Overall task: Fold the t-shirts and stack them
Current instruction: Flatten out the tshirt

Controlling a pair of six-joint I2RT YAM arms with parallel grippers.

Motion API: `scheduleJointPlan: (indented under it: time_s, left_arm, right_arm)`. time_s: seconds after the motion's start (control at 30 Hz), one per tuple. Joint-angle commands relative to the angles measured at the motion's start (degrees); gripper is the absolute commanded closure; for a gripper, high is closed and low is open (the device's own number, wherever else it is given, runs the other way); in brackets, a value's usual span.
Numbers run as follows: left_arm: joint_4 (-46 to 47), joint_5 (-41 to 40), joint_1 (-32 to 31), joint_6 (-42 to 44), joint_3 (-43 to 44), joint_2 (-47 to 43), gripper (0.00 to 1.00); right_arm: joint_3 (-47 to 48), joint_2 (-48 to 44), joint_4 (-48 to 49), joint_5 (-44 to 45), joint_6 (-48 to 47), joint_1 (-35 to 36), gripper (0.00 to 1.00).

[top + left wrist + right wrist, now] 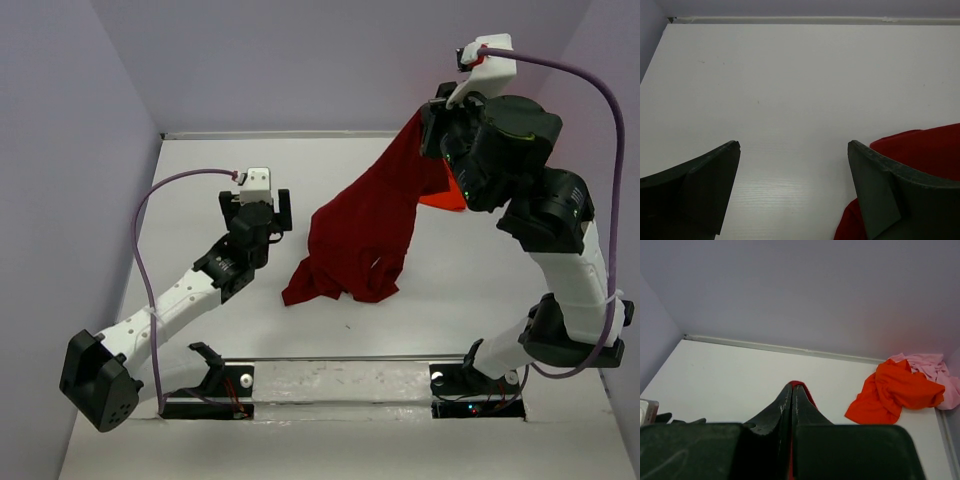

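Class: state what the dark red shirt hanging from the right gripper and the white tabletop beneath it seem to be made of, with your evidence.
The dark red shirt: soft matte cloth, perhaps cotton knit; it drapes and bunches in folds below the right gripper. The white tabletop: hard, smooth board, likely laminate; faint wood-like grain and slight sheen show in the left wrist view.

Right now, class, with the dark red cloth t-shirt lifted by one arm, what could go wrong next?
1. The right gripper pinches the dark red cloth t-shirt at one small spot, so it might slip free.
2. Its lower end lies bunched on the white table and the open left gripper holds nothing, so a fold could come out crooked.
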Motion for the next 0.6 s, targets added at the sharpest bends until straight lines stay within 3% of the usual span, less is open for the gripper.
scheduleJointPlan:
  time_s: [0.0,0.33,0.57]
  left_arm:
    - [0.73,-0.34,-0.26,-1.47,2.21,1.47,0.01]
    - [1.00,-0.60,-0.26,-1.21,2.12,0.60,0.01]
    - [1.17,-3.14,-0.17,-0.51,1.77,-2.12,0.01]
  right_arm:
    - [1.65,-2.38,2.88,5.82,-6.64,-0.33,1.00]
    - [-16.27,-10.30,7.29,10.42,-6.91,-0.33,1.00]
    - [-23.49,-1.71,9.48,0.85,-1.91,-1.38,1.00]
